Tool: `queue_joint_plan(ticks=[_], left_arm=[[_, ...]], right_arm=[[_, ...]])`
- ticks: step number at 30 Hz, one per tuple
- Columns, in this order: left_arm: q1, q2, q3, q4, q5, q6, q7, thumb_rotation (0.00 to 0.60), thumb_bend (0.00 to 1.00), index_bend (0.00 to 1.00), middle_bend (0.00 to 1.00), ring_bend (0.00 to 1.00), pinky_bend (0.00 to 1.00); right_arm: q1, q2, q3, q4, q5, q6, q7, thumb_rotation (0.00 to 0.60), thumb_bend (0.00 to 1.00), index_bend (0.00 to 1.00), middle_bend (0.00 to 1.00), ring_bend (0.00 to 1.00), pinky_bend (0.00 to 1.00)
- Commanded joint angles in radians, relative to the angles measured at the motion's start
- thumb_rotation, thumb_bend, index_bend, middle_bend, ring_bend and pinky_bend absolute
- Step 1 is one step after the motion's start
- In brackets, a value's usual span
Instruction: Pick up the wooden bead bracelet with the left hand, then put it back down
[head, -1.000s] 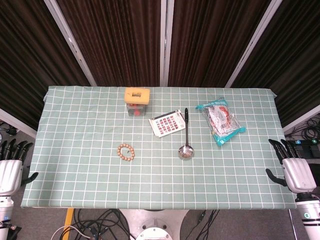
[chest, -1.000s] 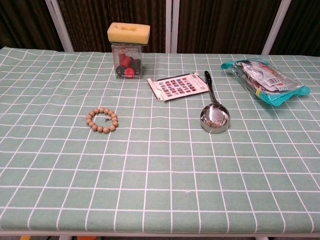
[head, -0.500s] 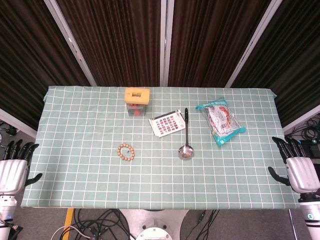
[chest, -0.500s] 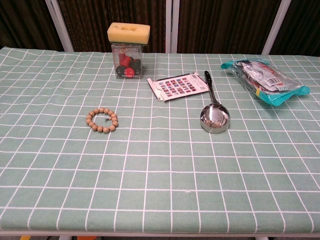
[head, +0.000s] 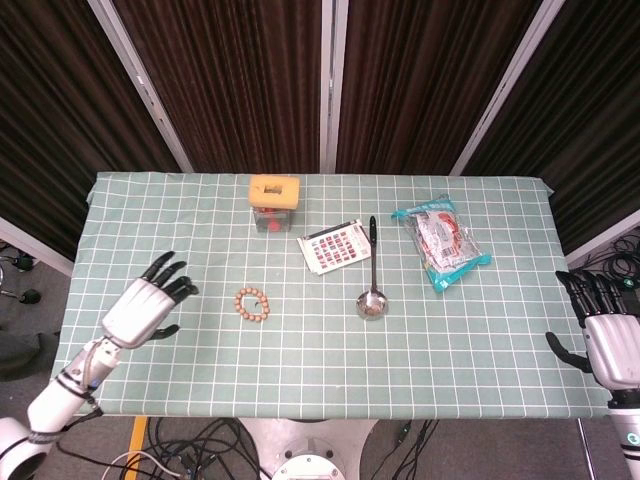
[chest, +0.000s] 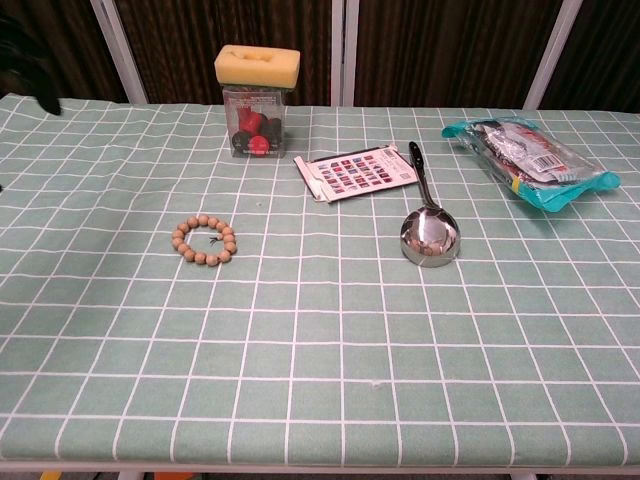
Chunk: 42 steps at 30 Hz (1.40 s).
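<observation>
The bracelet (chest: 204, 240) lies flat on the desk (chest: 320, 380), well left of the ladle (chest: 428, 228). Behind them stand a clear box (chest: 257, 124) with a yellow sponge (chest: 258, 66) on top, a card (chest: 358, 173) just beside the ladle's handle, and a packet (chest: 527, 160) at far right. Dark fingertips (chest: 30, 62) show at the upper left edge, well apart from the bracelet.

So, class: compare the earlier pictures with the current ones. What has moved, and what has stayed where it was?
The left robot hand has moved from beside the table's left edge to over the cloth, fingers spread, close to the bracelet but not touching it. The right robot hand has risen slightly. The bracelet, ladle, card, packet and yellow-lidded box have not moved.
</observation>
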Motion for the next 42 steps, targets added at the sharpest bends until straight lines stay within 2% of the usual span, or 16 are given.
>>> queue_joint_plan(ticks=[1, 6, 13, 17, 23, 42], left_arm=[[-0.106, -0.097, -0.004, 0.087, 0.032, -0.117, 0.026, 0.6, 0.07, 0.35, 0.34, 0.14, 0.09], [-0.177, -0.205, -0.007, 0.188, 0.001, -0.204, 0.064, 0.6, 0.11, 0.36, 0.35, 0.14, 0.09], [-0.227, -0.308, -0.002, 0.305, -0.044, -0.258, 0.121, 0.6, 0.15, 0.39, 0.38, 0.14, 0.09], [-0.231, -0.336, 0.009, 0.328, -0.078, -0.278, 0.15, 0.6, 0.15, 0.43, 0.4, 0.14, 0.09], [-0.234, -0.381, 0.024, 0.37, -0.116, -0.281, 0.163, 0.6, 0.16, 0.43, 0.41, 0.14, 0.09], [-0.268, -0.467, 0.063, 0.468, -0.145, -0.272, 0.13, 0.6, 0.19, 0.45, 0.46, 0.17, 0.09]], right_arm=[[-0.002, 0.001, -0.001, 0.0, 0.003, -0.002, 0.001, 0.6, 0.2, 0.0, 0.1, 0.0, 0.0], [-0.001, -0.001, -0.002, 0.002, 0.014, -0.012, 0.006, 0.6, 0.2, 0.0, 0.1, 0.0, 0.0], [0.006, -0.012, -0.001, 0.011, 0.023, -0.03, 0.012, 0.6, 0.2, 0.0, 0.1, 0.0, 0.0], [0.009, -0.017, 0.001, 0.016, 0.032, -0.037, 0.017, 0.6, 0.19, 0.0, 0.1, 0.0, 0.0], [0.014, -0.023, 0.001, 0.024, 0.038, -0.052, 0.024, 0.6, 0.19, 0.0, 0.1, 0.0, 0.0], [0.01, -0.025, -0.003, 0.026, 0.051, -0.061, 0.034, 0.6, 0.19, 0.0, 0.09, 0.0, 0.0]])
